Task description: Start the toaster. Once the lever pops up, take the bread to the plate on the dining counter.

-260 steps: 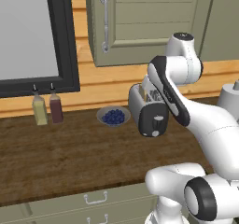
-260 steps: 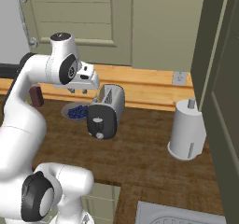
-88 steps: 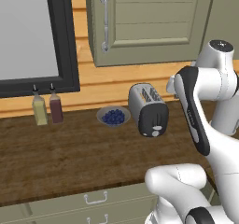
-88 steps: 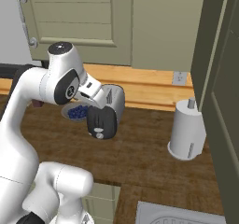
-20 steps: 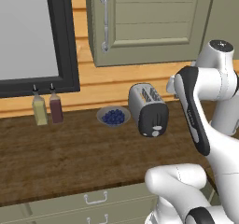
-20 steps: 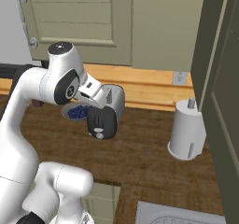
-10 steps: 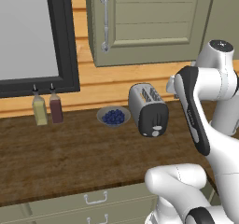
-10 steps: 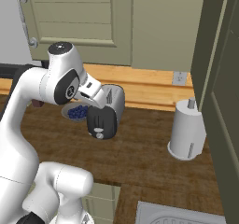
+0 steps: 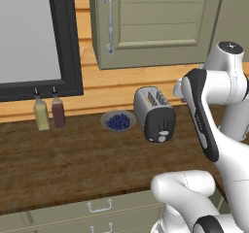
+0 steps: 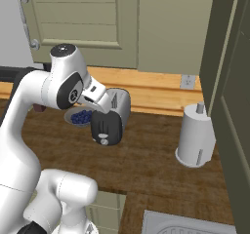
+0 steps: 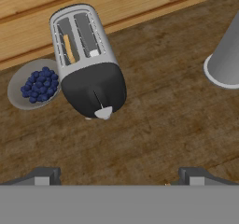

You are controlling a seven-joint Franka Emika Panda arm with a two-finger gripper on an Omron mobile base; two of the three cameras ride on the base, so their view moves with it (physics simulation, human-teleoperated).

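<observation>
While fingers [image 11: 116,174] spread wide: 1 toaster [image 11: 86,59] w/ 1 bread [image 11: 68,48], 1 blueberry bowl [image 11: 32,83], 2 bottles [image 9: 50,114].

Blueberry bowl [image 11: 33,84] touches toaster [image 11: 86,59] on 1 side; counter [image 11: 163,106] opposite free.

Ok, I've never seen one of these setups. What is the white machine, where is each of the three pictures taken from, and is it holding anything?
The white machine is a robot arm on a driving base, rendered in a simulated kitchen. Two pictures come from cameras on the base, behind the arm to its left and right. The third looks down from the hand itself; the two dark finger tips of its gripper stand wide apart at the bottom, holding nothing. On the wooden worktop stands a silver toaster with a slice of bread down in one slot and its lever on the black end. Beside it sit a bowl of blueberries, two bottles and a pale grey cylinder.
</observation>
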